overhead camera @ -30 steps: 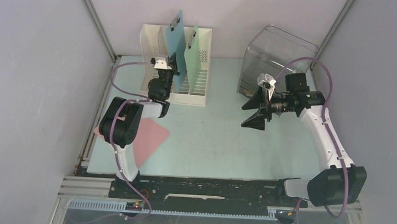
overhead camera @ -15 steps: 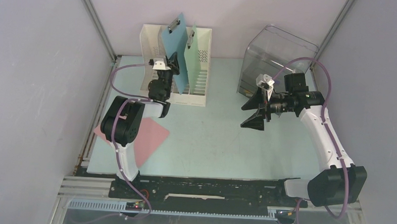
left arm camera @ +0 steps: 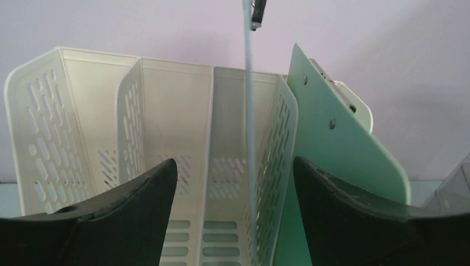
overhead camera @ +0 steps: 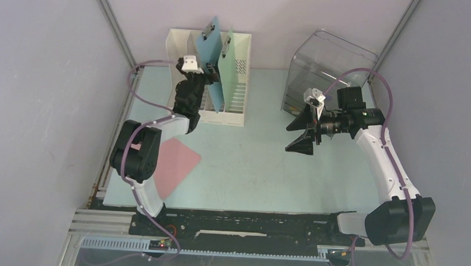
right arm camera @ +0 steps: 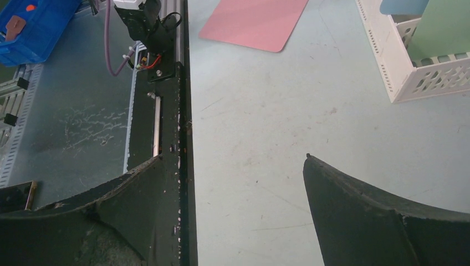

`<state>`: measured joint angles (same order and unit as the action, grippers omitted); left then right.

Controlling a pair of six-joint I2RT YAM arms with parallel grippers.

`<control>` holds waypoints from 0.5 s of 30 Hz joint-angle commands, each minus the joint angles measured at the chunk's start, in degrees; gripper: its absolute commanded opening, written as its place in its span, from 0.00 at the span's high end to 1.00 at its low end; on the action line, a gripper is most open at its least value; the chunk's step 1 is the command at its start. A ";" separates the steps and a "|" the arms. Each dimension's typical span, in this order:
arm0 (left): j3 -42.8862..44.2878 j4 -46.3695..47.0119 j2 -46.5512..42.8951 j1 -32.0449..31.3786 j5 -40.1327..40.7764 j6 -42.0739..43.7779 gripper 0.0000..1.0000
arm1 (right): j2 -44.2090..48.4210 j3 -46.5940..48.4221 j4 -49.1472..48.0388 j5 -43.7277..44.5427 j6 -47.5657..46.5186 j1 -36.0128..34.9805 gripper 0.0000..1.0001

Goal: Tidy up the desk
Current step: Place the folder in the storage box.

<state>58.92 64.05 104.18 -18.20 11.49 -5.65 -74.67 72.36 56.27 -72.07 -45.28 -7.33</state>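
The pale mint-green desk (overhead camera: 250,163) fills the floor of the enclosure, with both arm bases at its near edge; a cream file rack (overhead camera: 180,43) stands at its far left, against the back wall. A blue clipboard (overhead camera: 211,39) stands upright in the rack, seen edge-on from the left wrist, just left of a perforated divider; a green clipboard (overhead camera: 229,67) leans on the other side of that divider, clip end up. The left claw (left arm camera: 234,162) is at the front of the rack with its fingers apart, one on each side of the blue clipboard's edge and neither touching it. The right claw (right arm camera: 234,157) hangs above the bare middle-right of the desk, its fingers spread wide with nothing between them. A clear plastic container (overhead camera: 326,62) sits at the far right corner; a pink sheet (overhead camera: 181,163) lies flat near the left arm's base, well apart from the rack.
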 commanded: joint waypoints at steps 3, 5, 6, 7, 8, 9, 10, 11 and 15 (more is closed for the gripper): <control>11.00 -27.08 -6.33 0.62 -2.82 -6.15 0.14 | 1.58 0.06 -0.65 -0.44 -1.18 -0.48 0.00; 14.82 -34.33 -6.36 0.78 -3.81 -7.43 0.14 | 1.80 0.07 -0.64 -0.51 -1.22 -0.49 0.00; 16.96 -37.97 -6.17 0.87 -3.99 -7.91 0.14 | 1.84 0.06 -0.67 -0.52 -1.23 -0.51 0.00; 19.06 -41.59 -5.93 0.93 -4.15 -8.34 0.14 | 1.96 0.09 -0.64 -0.59 -1.27 -0.49 0.00; 21.35 -45.06 -5.58 1.00 -4.33 -8.60 0.14 | 2.06 0.07 -0.64 -0.61 -1.22 -0.49 0.00; 23.50 -48.27 -5.20 1.01 -4.40 -8.79 0.15 | 2.14 0.06 -0.65 -0.70 -1.22 -0.49 0.00; 25.40 -51.60 -4.80 0.98 -4.37 -8.96 0.16 | 2.21 0.09 -0.64 -0.70 -1.23 -0.49 0.00; 27.41 -54.44 -4.23 1.05 -4.38 -9.06 0.18 | 2.25 0.11 -0.71 -0.78 -1.22 -0.49 0.00; 33.13 -63.45 -2.26 1.03 -3.76 -9.46 0.26 | 2.51 0.09 -0.65 -1.02 -1.22 -0.52 0.00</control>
<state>86.39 13.63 100.64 -17.52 8.25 -13.61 -74.04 72.36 56.27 -72.10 -45.71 -7.46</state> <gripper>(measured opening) 0.789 0.993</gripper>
